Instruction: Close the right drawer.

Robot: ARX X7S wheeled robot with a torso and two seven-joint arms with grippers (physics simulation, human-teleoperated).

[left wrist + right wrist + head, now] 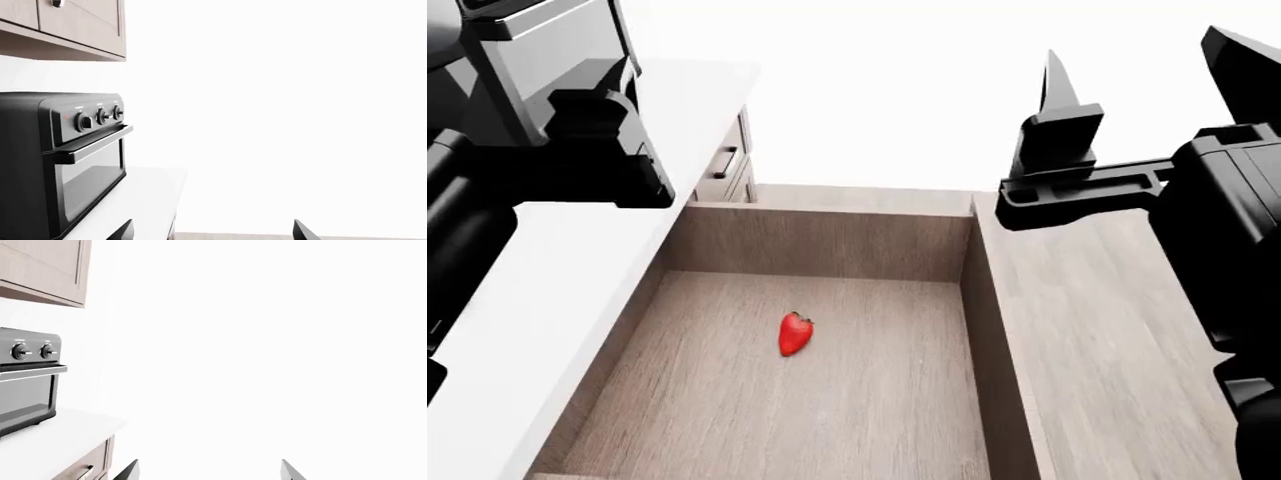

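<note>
Head view looks straight down into the right drawer (827, 400), pulled wide open below the robot: a deep box of pale brown wood grain, its far wall and both side walls in sight, its front out of frame. White worktop (547, 300) runs along the drawer's left side, and wood-grain floor (1108, 330) lies to the drawer's right. Beyond the drawer's far left corner, narrower drawer fronts (723, 165) with dark handles sit under the worktop edge. A small red strawberry (794, 333) lies alone on the drawer bottom, near its middle and apart from every wall.

Left arm's dark housing hangs over the worktop to the drawer's left. In the left wrist view, the left tool (212, 231) shows only two dark fingertips, standing well apart with nothing between them. Right tool (1148, 80) is raised above the floor to the drawer's right, its fingers spread and empty, as the right wrist view (209, 471) also shows.

Wrist views take in the room: a black countertop oven (63, 160) with knobs (100, 117) and a bar handle stands on the worktop, brown wall cabinets (73, 25) hang above it, and blank white fills the rest.
</note>
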